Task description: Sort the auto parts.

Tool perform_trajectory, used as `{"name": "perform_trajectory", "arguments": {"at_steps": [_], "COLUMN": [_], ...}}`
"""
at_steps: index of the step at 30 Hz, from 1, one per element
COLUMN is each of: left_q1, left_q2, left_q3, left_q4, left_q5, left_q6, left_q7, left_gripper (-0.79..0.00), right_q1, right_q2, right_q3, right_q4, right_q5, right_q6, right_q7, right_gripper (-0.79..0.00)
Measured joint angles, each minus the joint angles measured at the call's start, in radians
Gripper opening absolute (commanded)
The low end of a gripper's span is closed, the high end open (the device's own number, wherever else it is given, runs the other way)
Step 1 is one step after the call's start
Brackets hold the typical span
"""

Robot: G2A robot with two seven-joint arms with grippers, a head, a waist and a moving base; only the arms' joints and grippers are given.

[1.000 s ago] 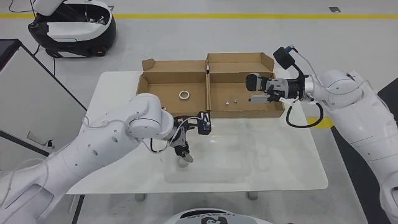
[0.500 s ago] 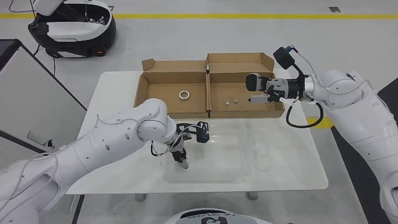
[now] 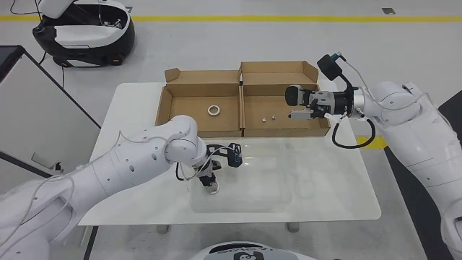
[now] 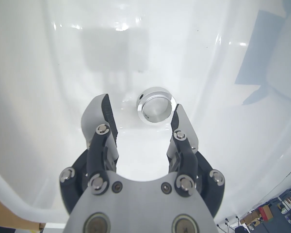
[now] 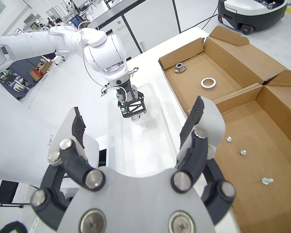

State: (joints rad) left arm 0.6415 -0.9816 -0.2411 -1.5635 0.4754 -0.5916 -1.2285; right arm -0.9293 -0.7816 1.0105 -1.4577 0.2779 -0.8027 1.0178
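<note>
Starting big: a white table (image 3: 332, 180), with two open brown boxes side by side at the back, the left box (image 3: 195, 101) and the right box (image 3: 256, 105), and a clear tray (image 3: 267, 188) in front of them.

Over the right box, the right gripper (image 3: 291, 105). Fingers spread wide, holding nothing, well apart from the tray.

Down inside the tray, the left gripper (image 3: 209, 185), pointing at the tray floor. Open wide too, and holding nothing.

Now the small thing to pick up: a shiny metal ring (image 4: 156, 109), lying on the tray floor just past the left gripper's fingertips. Not in the middle of the gap, though — sits right up by one finger pad (image 4: 175, 120), almost touching, and far from the other one. Round, so no long side to line up with. Seems to lie with its hole facing up toward the gripper.

Much nearer to the left arm than the right, so looks like a job for the left one. Probably needs a small slide sideways toward the ring, then a bit lower, to put one finger on each side before closing — otherwise could just knock the ring away.

Smallest last: a second ring (image 3: 214, 110) and a part with a flat collar (image 5: 180, 68) in the left box, and a few tiny screws (image 5: 242, 152) in the right box. Likely home for the shiny one: the left box, beside its twin.
</note>
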Motion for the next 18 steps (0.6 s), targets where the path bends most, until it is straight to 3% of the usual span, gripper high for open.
{"name": "perform_trajectory", "arguments": {"at_steps": [6,18], "left_q1": [-0.010,-0.028], "left_q2": [-0.007,-0.023], "left_q3": [0.010,0.042], "left_q4": [0.015,0.032], "left_q5": [-0.005,0.003], "left_q6": [-0.003,-0.005], "left_q7": [0.003,0.005], "left_gripper": [-0.446,-0.517], "right_q1": [0.000,0.000], "right_q2": [0.000,0.000], "right_q3": [0.000,0.000], "right_q4": [0.000,0.000], "right_q5": [0.000,0.000], "right_q6": [0.000,0.000], "right_q7": [0.000,0.000], "right_gripper": [0.000,0.000]}}
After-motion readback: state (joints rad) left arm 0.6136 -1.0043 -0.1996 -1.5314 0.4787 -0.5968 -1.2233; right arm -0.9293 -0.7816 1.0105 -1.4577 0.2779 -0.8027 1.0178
